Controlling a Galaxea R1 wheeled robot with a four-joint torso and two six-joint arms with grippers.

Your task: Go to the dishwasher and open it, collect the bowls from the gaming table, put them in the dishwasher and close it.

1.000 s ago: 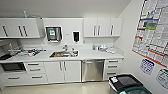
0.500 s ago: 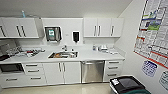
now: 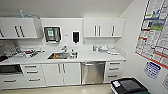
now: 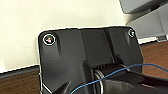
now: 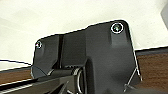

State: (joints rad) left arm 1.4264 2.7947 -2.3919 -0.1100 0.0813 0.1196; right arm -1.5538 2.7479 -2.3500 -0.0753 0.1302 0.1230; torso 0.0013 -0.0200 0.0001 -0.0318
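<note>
Stainless steel marks the dishwasher (image 3: 93, 72) in the head view: it sits shut under the white tabletop (image 3: 100, 56), right of the sink (image 3: 59, 55), between a pair of white cabinet doors (image 3: 61, 74) and a stack of drawers (image 3: 114, 70). Its bar handle runs along the top edge. Wall cabinets (image 3: 103, 27) hang above, with a dark paper-towel dispenser (image 3: 52, 34) and a soap dispenser (image 3: 75, 37) on the wall between them. Clutter lies on the tabletop at the left, too blurred to name. Posters (image 3: 155, 30) cover the right wall, and a black-lidded bin (image 3: 128, 85) stands on the floor below them, well right of the dishwasher.

From the left wrist view comes the robot's own dark plate, a blue cable (image 4: 117, 72) across it, a pale floor (image 4: 62, 15) behind and a brown wood floor (image 4: 20, 82) beneath. Whether the left end effector is released or clenched, I cannot tell.

From the right wrist view, the same dark plate stands before pale and brown floor (image 5: 152, 65). The right end effector's state cannot be told either.
</note>
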